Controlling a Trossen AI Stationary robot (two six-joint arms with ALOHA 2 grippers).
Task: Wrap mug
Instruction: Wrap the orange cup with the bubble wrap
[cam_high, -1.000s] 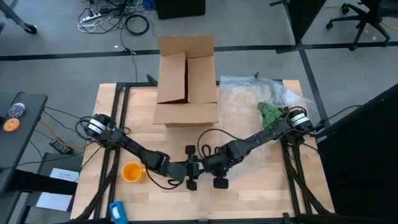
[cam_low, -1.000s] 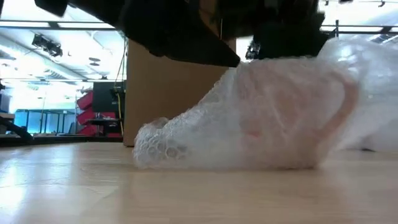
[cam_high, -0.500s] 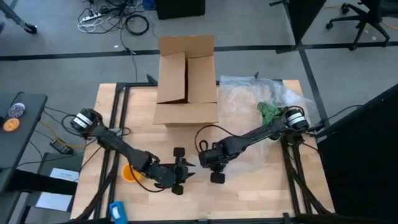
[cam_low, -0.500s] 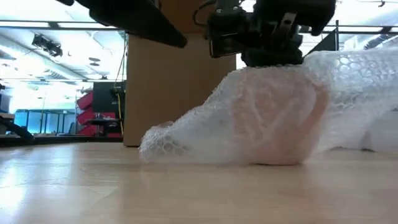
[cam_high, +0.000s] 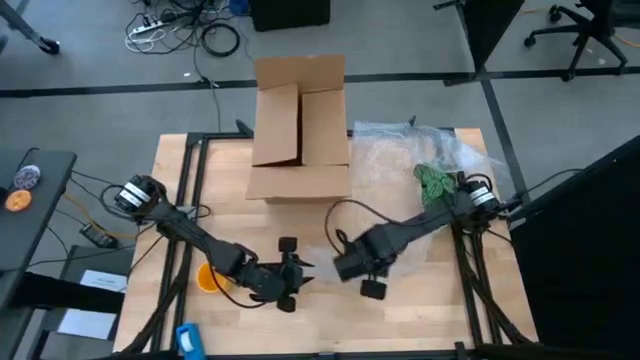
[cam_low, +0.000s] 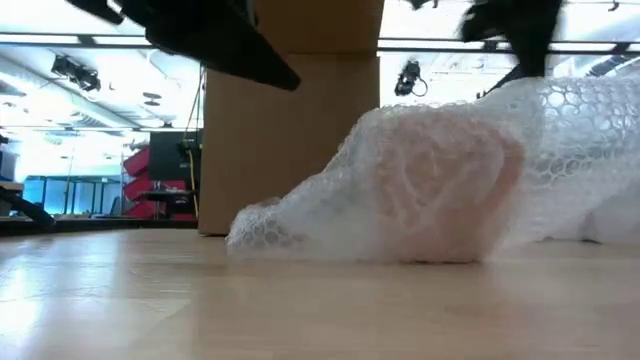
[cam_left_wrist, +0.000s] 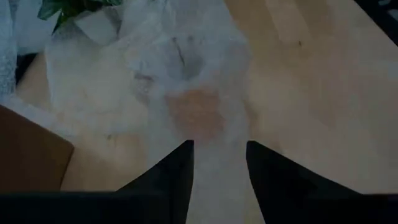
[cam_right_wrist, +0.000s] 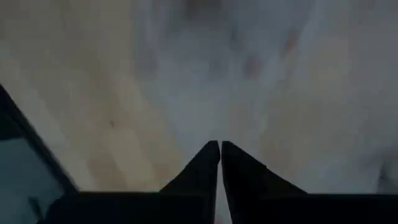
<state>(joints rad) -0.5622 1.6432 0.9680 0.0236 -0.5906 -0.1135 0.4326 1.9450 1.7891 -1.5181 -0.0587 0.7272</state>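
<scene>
little yellow-orange mug (cam_high: 208, 278) lower left of the high view, sitting on the desk (cam_high: 420, 310), mostly tucked under the left arm so only a glossy sliver shows, bare, well apart from the bubble wrap (cam_low: 440, 190) mid-desk
</scene>
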